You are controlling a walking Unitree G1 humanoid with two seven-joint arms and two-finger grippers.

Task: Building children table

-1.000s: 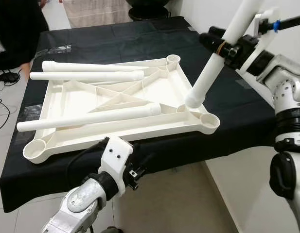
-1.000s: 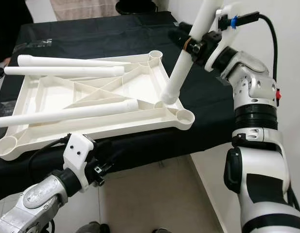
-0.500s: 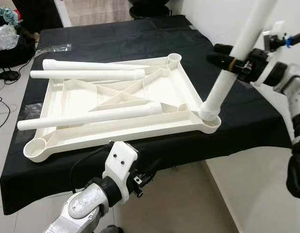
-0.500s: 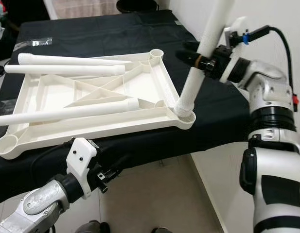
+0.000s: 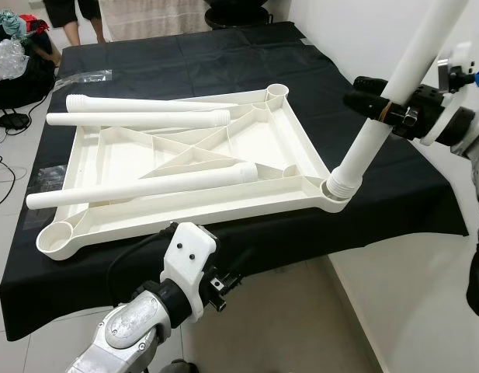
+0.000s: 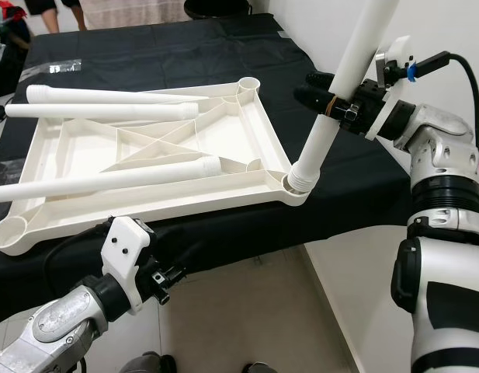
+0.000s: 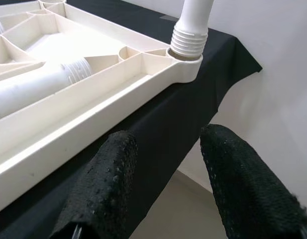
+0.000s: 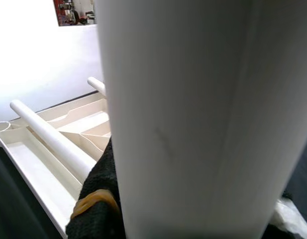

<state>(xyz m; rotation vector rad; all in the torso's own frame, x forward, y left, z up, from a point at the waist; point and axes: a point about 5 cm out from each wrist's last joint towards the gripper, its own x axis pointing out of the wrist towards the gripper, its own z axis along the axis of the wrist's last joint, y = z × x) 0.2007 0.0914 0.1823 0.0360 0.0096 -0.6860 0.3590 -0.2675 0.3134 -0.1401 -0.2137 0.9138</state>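
Three white legs (image 5: 138, 188) lie loose across the upside-down white tabletop (image 5: 278, 151), which rests on the black cloth (image 5: 185, 62) of the work table. You see a fourth leg (image 6: 336, 97) held by your right gripper (image 6: 332, 99): its black fingers are closed around the tube about halfway up. This leg stands tilted, with the top leaning toward your right, and its threaded end sits in the round corner socket (image 5: 340, 189) at the near right corner of the tabletop. In the left wrist view the threads (image 7: 189, 42) are visible above the socket rim, so the leg is not fully down.

Your left gripper (image 7: 165, 186) is just in front of the table edge, a little higher than the table top, and holds nothing. Its two fingers (image 7: 106, 184) stand apart with a clear gap between them.

At the far left, beyond the table, a person's legs (image 5: 80, 15) are visible beside some bags on the floor.
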